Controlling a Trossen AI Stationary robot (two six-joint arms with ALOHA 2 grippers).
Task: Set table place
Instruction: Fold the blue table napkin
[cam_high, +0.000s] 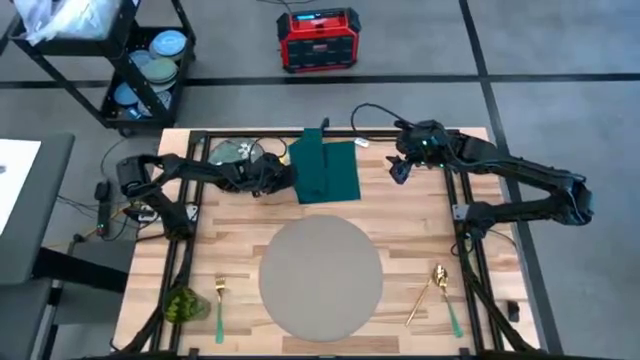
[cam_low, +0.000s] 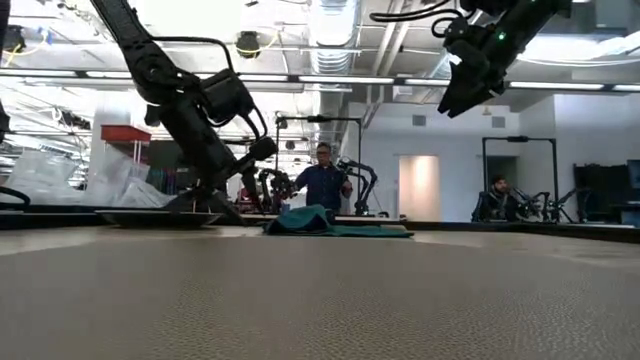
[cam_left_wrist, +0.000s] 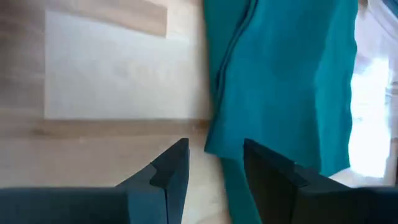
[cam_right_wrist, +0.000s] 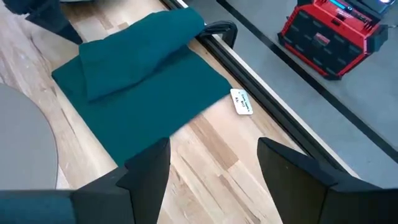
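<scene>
A grey concrete floor (cam_high: 560, 60) crossed by dark seam lines spreads around the work area. On it stands a red and black boxy case (cam_high: 318, 39), and nearby a black wire cart (cam_high: 140, 60) carries stacked blue and green plates. In the low view the room opens into a bright hall with white walls (cam_low: 590, 150), a white ceiling duct (cam_low: 335, 30), strip lights, a pale doorway (cam_low: 418, 187), one person standing (cam_low: 323, 183) and another seated (cam_low: 497, 198).
</scene>
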